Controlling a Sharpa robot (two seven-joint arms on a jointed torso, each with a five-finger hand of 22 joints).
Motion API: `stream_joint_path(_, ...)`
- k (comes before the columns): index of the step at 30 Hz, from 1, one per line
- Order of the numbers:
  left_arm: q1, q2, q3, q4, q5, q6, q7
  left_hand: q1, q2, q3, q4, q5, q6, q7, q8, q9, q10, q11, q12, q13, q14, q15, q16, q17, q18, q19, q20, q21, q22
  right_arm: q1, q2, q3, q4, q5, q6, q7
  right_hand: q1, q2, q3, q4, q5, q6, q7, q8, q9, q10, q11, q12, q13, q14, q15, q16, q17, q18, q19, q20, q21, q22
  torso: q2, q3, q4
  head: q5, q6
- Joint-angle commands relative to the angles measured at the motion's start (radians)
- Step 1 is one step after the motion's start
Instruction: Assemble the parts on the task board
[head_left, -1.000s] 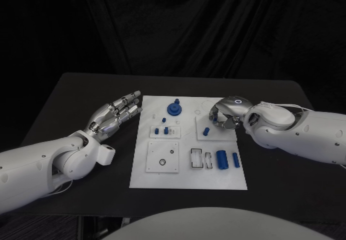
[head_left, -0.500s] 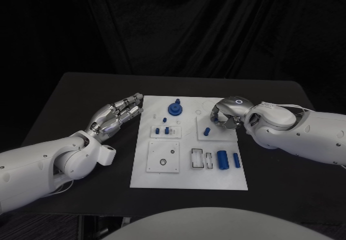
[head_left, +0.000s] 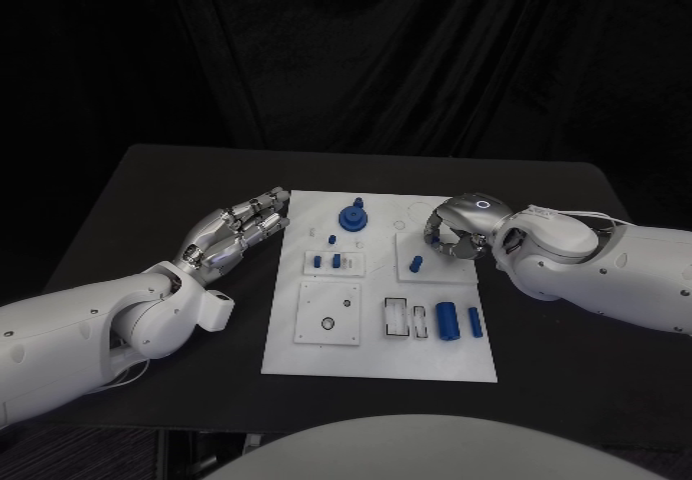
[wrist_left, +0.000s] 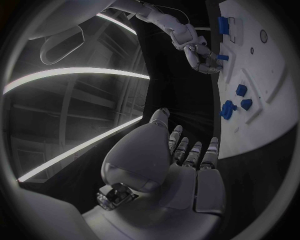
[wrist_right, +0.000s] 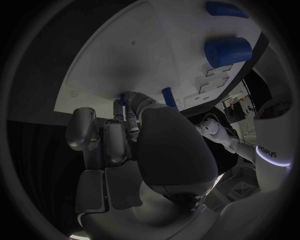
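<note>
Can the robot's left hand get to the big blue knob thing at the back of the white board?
Probably yes. The left hand is open beside the task board, and nothing lies between it and the blue knob.

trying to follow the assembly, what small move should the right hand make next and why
Probably a short lift. The right hand is curled over the far right corner of the task board, and the right wrist view shows a small blue part at its fingertips, though whether it is firmly held is hard to tell. The left hand hovers open beside the board, not helping.
</note>
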Motion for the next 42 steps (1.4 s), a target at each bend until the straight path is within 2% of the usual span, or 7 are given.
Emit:
stream_joint_path(1,-0.002,0.002,0.001,0.001,0.005,0.015,0.049,0.004,0.004,0.002,-0.008,0.005,0.002,0.007,0.004,0.001,0.003,0.006,0.007,0.002,0.0,0.007,0.006,0.001,-0.001,0.006,0.001,0.004,0.002,-0.002,-0.009,0.0,0.01,-0.003,-0.049,0.003,0.008,0.002,0.01,0.0,-0.012,0.007,0.007,0.006,0.002,0.02,-0.011,0.007,0.006,0.004,0.002,0.003,-0.001,-0.017,0.01,0.0,0.005,0.152,0.0,0.0002,0.0,0.001,0.0)
stream_joint_path(6,-0.002,0.003,0.001,0.0,0.005,0.014,0.047,0.004,0.004,0.002,-0.009,0.005,0.004,0.009,0.005,0.001,0.004,0.007,0.008,0.002,0.001,0.007,0.006,0.001,-0.001,0.007,0.001,0.005,0.004,0.009,-0.018,0.001,0.025,-0.003,-0.064,0.001,0.003,0.001,0.013,0.003,-0.05,0.018,0.004,0.01,0.006,0.03,-0.013,0.003,0.0,0.002,0.001,-0.002,-0.009,-0.016,0.009,0.001,0.003,0.151,0.0,0.0,-0.0009,0.003,0.0)
stream_joint_path(17,-0.002,0.005,0.001,-0.001,0.005,0.014,0.043,0.004,0.004,0.002,-0.009,0.005,0.004,0.009,0.005,0.001,0.004,0.007,0.009,0.002,0.001,0.008,0.006,0.002,-0.001,0.008,0.001,0.005,0.005,0.067,-0.049,0.001,0.083,-0.003,-0.071,-0.017,-0.005,-0.003,0.012,0.01,-0.081,0.025,0.001,0.011,0.009,0.04,-0.016,-0.004,-0.007,0.002,-0.001,-0.006,-0.014,-0.016,0.009,0.0,0.002,0.15,0.0,-0.0004,0.0002,0.005,0.0)
stream_joint_path(27,-0.002,0.008,0.001,0.0,0.005,0.012,0.042,0.004,0.004,0.002,-0.009,0.005,0.004,0.01,0.005,0.001,0.004,0.008,0.01,0.002,0.002,0.008,0.006,0.002,-0.001,0.009,0.001,0.005,0.006,0.098,-0.073,0.001,0.2,-0.002,-0.06,-0.029,-0.005,-0.005,0.012,0.012,-0.093,0.029,-0.002,0.012,0.01,0.048,-0.019,-0.006,-0.01,0.002,-0.003,-0.009,-0.018,-0.015,0.008,-0.001,-0.001,0.149,0.001,-0.0004,-0.0003,0.016,0.0)
stream_joint_path(33,-0.002,0.008,0.001,0.001,0.005,0.011,0.039,0.006,0.006,0.005,-0.012,0.007,0.003,0.011,0.005,0.001,0.005,0.01,0.011,0.002,0.002,0.009,0.007,0.002,-0.001,0.01,0.001,0.006,0.006,0.092,-0.044,0.001,0.305,-0.022,-0.019,-0.022,-0.011,-0.008,0.008,0.018,-0.12,0.027,-0.004,0.007,0.01,0.058,-0.022,-0.009,-0.014,0.005,-0.007,-0.009,-0.017,-0.016,0.011,-0.004,0.002,0.15,0.0,-0.0018,-0.0011,0.048,0.0)
stream_joint_path(37,-0.002,0.008,0.001,0.003,0.005,0.008,0.039,0.008,0.007,0.007,-0.014,0.008,0.004,0.011,0.006,0.001,0.005,0.011,0.011,0.002,-0.001,0.007,0.005,0.001,-0.002,0.009,0.001,0.005,0.002,0.072,-0.01,0.0,0.335,-0.039,-0.012,-0.016,-0.011,-0.008,0.009,0.02,-0.131,0.023,-0.005,0.002,0.008,0.06,-0.023,-0.011,-0.016,0.005,-0.007,-0.012,-0.021,-0.016,0.012,-0.005,0.0,0.149,0.0,-0.0011,0.001,0.053,0.0)
stream_joint_path(42,-0.002,0.011,0.001,0.0,0.005,-0.001,0.044,0.007,0.007,0.011,-0.021,0.009,0.003,0.016,0.009,0.001,0.005,0.022,0.012,0.002,-0.012,-0.035,0.0,-0.003,-0.007,-0.003,-0.002,-0.003,-0.025,0.04,0.048,0.001,0.33,-0.048,-0.003,-0.005,-0.012,-0.009,0.009,0.021,-0.133,0.022,-0.005,0.001,0.007,0.061,-0.023,-0.012,-0.016,0.006,-0.008,-0.011,-0.019,-0.016,0.013,-0.005,0.002,0.15,0.003,0.0004,0.0008,0.06,0.0)
